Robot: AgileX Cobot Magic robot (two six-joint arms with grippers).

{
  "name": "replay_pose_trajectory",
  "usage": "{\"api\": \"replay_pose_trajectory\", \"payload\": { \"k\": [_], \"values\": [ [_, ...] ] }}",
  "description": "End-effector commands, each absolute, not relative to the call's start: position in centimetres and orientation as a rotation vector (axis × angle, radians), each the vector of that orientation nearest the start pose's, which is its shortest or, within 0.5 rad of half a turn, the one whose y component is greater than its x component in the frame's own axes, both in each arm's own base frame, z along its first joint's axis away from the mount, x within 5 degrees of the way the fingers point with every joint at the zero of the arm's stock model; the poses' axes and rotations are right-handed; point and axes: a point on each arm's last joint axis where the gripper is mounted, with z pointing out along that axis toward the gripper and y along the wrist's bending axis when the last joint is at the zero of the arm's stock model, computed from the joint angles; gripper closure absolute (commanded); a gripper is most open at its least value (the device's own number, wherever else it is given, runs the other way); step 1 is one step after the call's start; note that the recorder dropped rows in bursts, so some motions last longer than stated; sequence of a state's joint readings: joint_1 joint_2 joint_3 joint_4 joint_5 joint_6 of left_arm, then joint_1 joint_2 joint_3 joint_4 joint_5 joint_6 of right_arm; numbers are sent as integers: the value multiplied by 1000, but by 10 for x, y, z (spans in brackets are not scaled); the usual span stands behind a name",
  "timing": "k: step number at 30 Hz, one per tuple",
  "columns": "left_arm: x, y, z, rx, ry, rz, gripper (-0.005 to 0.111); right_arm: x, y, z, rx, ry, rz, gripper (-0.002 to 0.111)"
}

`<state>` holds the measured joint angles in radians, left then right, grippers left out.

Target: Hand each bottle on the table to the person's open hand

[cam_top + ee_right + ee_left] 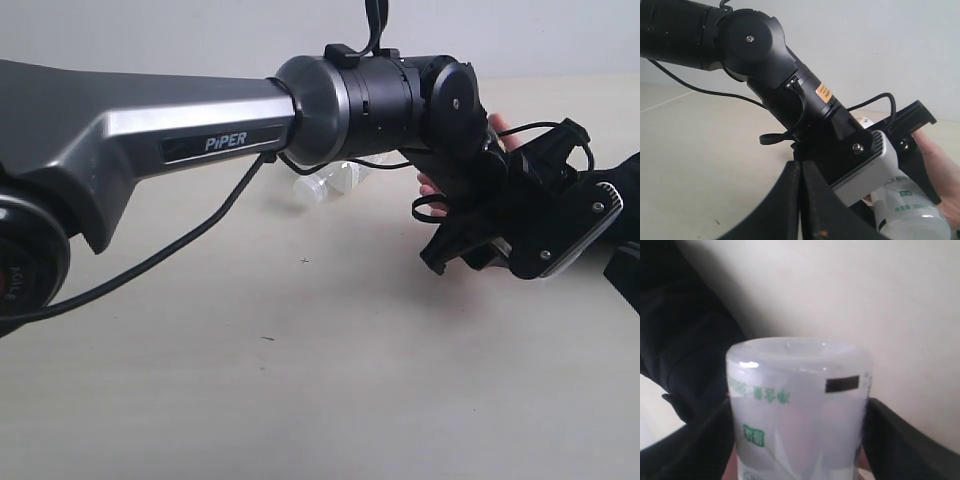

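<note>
My left gripper [797, 440] is part open around a white-and-green labelled bottle [795, 390], one black finger [900, 440] at each side. In the exterior view the left gripper [485, 245] hangs right over the person's open hand [430, 186], whose fingertips show past the wrist; the bottle is hidden there. The right wrist view shows that bottle [905, 210] touching or just above the hand [940, 160]. My right gripper [800, 200] is shut and empty, high over the table [700, 150]. Another pale bottle [325, 184] lies on the table [300, 380] behind the left arm.
The person's black sleeve [620, 215] comes in from the right edge and also fills one corner of the left wrist view as a dark sleeve [685, 330]. The left arm's grey link [150, 120] crosses the upper half of the exterior view.
</note>
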<state>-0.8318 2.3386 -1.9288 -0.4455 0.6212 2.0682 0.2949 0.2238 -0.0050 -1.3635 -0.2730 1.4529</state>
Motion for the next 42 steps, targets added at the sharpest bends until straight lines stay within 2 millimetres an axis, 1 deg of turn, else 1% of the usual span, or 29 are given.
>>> {"api": "replay_pose_trajectory", "payload": {
  "k": [1, 5, 13, 18, 21, 24, 29, 30, 33, 34, 37, 38, 39, 40, 41, 42],
  "values": [
    [335, -404, 187, 2299, 637, 98, 39, 62, 44, 204, -376, 1627, 515, 108],
    [336, -402, 194, 2287, 673, 115, 39, 62, 44, 204, -376, 1627, 515, 108],
    [339, -398, 193, 2301, 722, 159, 39, 62, 44, 204, -376, 1627, 515, 108],
    [338, -398, 199, 2287, 734, 156, 39, 62, 44, 204, -376, 1627, 515, 108],
    [337, -397, 207, 2273, 736, 159, 39, 62, 44, 204, -376, 1627, 515, 108],
    [338, -393, 215, 2256, 776, 185, 39, 62, 44, 204, -376, 1627, 515, 108],
    [338, -387, 235, 2197, 884, 217, 39, 62, 44, 204, -376, 1627, 515, 108],
    [339, -383, 243, 2172, 924, 237, 39, 62, 44, 204, -376, 1627, 515, 108],
    [341, -375, 255, 2149, 995, 325, 39, 62, 44, 204, -376, 1627, 515, 108],
    [343, -371, 262, 2098, 1074, 346, 40, 62, 44, 204, -376, 1627, 515, 108],
    [345, -362, 272, 1991, 1252, 382, 40, 62, 44, 204, -376, 1627, 515, 108],
    [347, -355, 277, 1937, 1338, 425, 42, 62, 44, 204, -376, 1627, 515, 108],
    [348, -349, 281, 1879, 1435, 460, 52, 62, 44, 204, -376, 1627, 515, 108],
    [350, -343, 284, 1849, 1488, 498, 63, 62, 44, 204, -376, 1627, 515, 108],
    [354, -332, 287, 1796, 1580, 525, 85, 62, 44, 204, -376, 1627, 515, 108],
    [357, -325, 287, 1772, 1637, 539, 99, 62, 44, 204, -376, 1627, 515, 108]
  ]
}}
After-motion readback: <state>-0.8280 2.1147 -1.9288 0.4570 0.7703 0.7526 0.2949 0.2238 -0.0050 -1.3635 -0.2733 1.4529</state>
